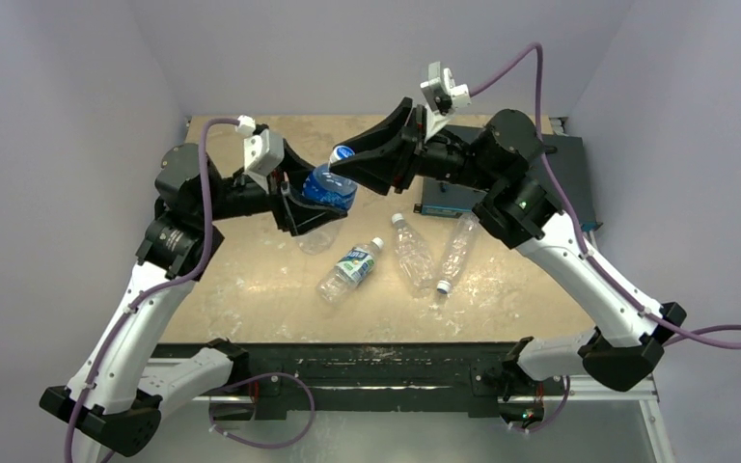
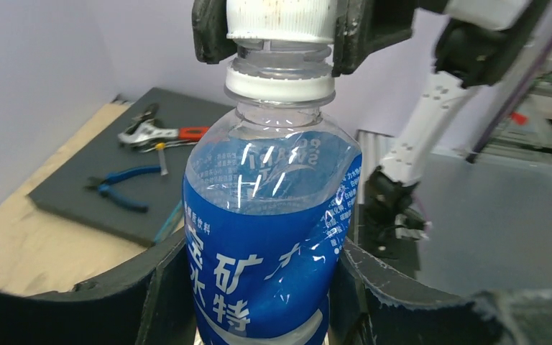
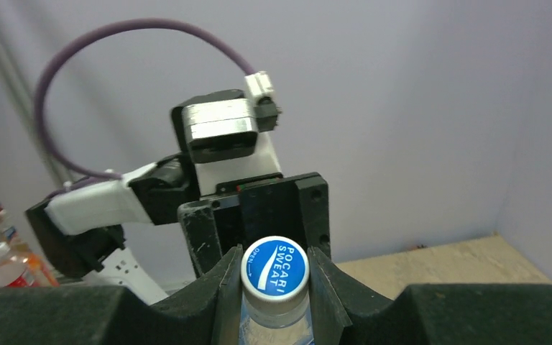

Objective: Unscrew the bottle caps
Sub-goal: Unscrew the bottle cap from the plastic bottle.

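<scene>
Twisting well means turning true to the neck's axis: your right gripper (image 3: 274, 287) pinches the blue cap (image 3: 274, 267) from 3 and 9 o'clock, and your left gripper (image 1: 320, 196) clamps the blue-labelled bottle (image 2: 273, 215), aloft toward the tabletop's (image 1: 251, 280) 11 o'clock. Turn counterclockwise, with a firm body squeeze.

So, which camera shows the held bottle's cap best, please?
Right wrist: the cap faces it, blue printed top readable. Left wrist shows only its white ribbed side; the top view, a small speck.
</scene>
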{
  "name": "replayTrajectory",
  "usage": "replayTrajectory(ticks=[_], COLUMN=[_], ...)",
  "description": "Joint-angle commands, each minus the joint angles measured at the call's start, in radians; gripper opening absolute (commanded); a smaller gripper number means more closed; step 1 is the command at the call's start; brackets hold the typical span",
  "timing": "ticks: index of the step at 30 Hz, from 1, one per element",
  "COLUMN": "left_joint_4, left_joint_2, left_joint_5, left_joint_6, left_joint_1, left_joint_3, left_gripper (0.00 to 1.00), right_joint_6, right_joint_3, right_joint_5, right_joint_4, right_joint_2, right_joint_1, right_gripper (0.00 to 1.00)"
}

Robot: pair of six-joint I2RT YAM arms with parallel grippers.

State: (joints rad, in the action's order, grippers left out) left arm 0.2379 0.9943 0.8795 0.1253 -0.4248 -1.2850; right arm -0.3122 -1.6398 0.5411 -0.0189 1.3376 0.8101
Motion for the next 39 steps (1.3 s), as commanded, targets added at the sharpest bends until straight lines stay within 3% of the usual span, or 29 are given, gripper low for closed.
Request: replayTrajectory(ticks=[1,5,9,11,12,13,17,19,20,25,30,33,39], left_joint_4=[-0.187,-0.339,-0.257,-0.141,-0.093,-0.053,0.042,0.062,0.062,0.042,0.021,0.034,0.046], left_joint_2=[0.019,0.033,0.03,0.032,0.033,0.035,0.028,0.023,0.018,-0.005,-0.016,-0.007,-0.009], left_joint_5=[0.318,0.41,0.383,0.337,0.314,0.282,0.144,0.081,0.048,-0.164,-0.308,-0.343,-0.342], left_joint_6=[0.246,0.418,0.339,0.231,0.183,0.12,-0.009,-0.054,-0.07,-0.121,-0.175,-0.186,-0.184], left_joint_1=[-0.005,-0.005,-0.005,-0.005,-0.005,-0.005,-0.005,-0.005,-0.005,-0.005,-0.005,-0.005,-0.005], left_joint_3=[-0.01,0.007,-0.005,-0.03,-0.041,-0.053,-0.059,-0.057,-0.053,-0.027,-0.004,-0.009,-0.011], left_gripper=[0.07,0.07,0.06,0.06,0.05,0.05,0.04,0.04,0.04,0.05,0.06,0.06,0.07], right_joint_6=[-0.04,-0.157,-0.131,-0.095,-0.077,-0.06,-0.014,-0.013,-0.01,-0.05,-0.042,-0.024,-0.027], right_joint_3=[0.04,0.1,0.073,0.042,0.033,0.021,-0.027,-0.029,-0.031,-0.051,-0.135,-0.201,-0.247], right_joint_5=[0.304,0.452,0.444,0.378,0.346,0.288,0.13,0.056,0.036,-0.123,-0.467,-0.594,-0.681], right_joint_4=[-0.205,-0.357,-0.28,-0.205,-0.167,-0.132,-0.013,0.005,0.012,0.039,0.143,0.201,0.214], right_joint_2=[-0.046,-0.05,-0.035,-0.034,-0.035,-0.036,-0.039,-0.049,-0.051,-0.051,0.0,0.06,0.116], right_joint_1=[-0.052,-0.109,-0.114,-0.115,-0.115,-0.114,-0.114,-0.114,-0.114,-0.098,0.033,0.096,0.132], right_gripper=[0.05,0.05,0.13,0.25,0.36,0.57,0.76,0.96,0.99,0.99,0.99,0.99,0.93])
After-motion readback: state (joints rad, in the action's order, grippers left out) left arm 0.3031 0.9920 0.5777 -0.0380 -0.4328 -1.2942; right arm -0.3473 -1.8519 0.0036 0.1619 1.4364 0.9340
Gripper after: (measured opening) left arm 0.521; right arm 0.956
